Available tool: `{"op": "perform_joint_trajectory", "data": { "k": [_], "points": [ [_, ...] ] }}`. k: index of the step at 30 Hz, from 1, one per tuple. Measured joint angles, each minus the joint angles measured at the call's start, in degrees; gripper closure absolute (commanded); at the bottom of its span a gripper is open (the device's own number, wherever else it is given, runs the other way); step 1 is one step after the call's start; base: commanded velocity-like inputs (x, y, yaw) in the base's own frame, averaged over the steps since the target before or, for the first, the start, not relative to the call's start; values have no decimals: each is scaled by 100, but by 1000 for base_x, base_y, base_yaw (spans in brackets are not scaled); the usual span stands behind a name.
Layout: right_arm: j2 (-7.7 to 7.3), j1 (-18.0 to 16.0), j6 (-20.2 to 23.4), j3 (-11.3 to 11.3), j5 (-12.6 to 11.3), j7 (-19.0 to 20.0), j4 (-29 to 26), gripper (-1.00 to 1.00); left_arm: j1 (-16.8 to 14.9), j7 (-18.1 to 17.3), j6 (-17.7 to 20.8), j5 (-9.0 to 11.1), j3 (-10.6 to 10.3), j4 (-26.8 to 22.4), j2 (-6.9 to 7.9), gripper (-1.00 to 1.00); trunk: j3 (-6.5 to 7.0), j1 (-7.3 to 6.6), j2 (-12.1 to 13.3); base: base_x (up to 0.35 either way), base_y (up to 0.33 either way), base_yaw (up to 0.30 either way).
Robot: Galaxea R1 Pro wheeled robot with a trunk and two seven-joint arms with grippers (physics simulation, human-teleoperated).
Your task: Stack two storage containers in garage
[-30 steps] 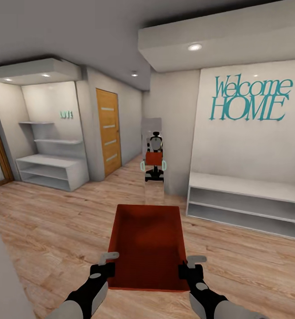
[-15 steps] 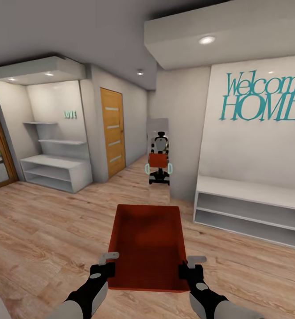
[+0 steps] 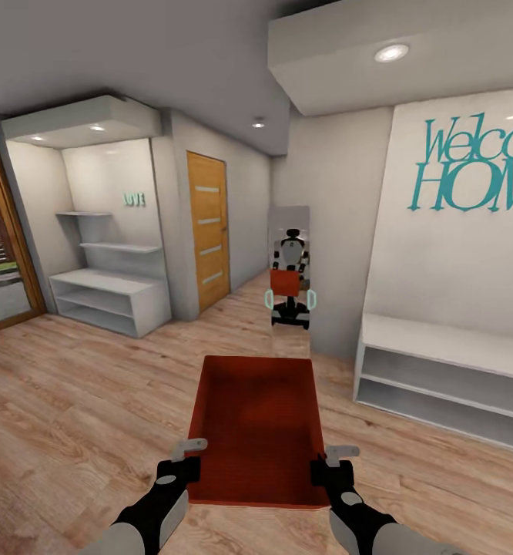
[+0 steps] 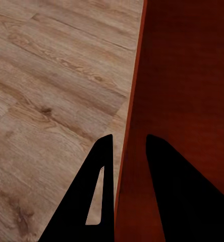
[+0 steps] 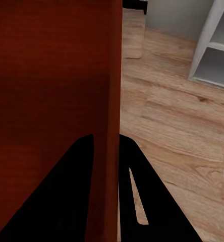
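One orange-red storage container (image 3: 256, 428) hangs level in front of me, above light wood planks. My left gripper (image 3: 186, 459) is shut on its left wall near the closest corner, and my right gripper (image 3: 330, 462) is shut on its right wall. In the left wrist view the black fingers (image 4: 104, 166) straddle the container's (image 4: 192, 75) thin wall, with the left gripper (image 4: 128, 139) closed on it. The right wrist view shows the right gripper (image 5: 107, 137) clamping the container's (image 5: 51, 65) other wall the same way. The bin's inside is empty. The garage is out of view.
Ahead stands a tall mirror (image 3: 290, 231) reflecting the robot. A low white bench shelf (image 3: 441, 370) runs along the right wall under a teal sign (image 3: 476, 173). A white shelf unit (image 3: 110, 297) and a wooden door (image 3: 209, 231) are at the left, with a glass door (image 3: 2, 247) beyond.
The whole room has slid to the right in the picture, so the camera has turned or moved. The container and both grippers keep their places in the view.
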Motion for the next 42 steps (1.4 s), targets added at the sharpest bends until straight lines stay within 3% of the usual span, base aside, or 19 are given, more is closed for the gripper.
{"op": "perform_joint_trajectory", "data": {
  "k": [13,42],
  "points": [
    [0,-3,2,-4,5,3,0,100,-1,0,1,0,1,-1,0,100,0,0,0,322,0,39],
    [-1,-3,2,-2,5,4,0,100,1,2,-3,-6,11,-2,-2,100,0,0,0,322,0,267]
  ]
}}
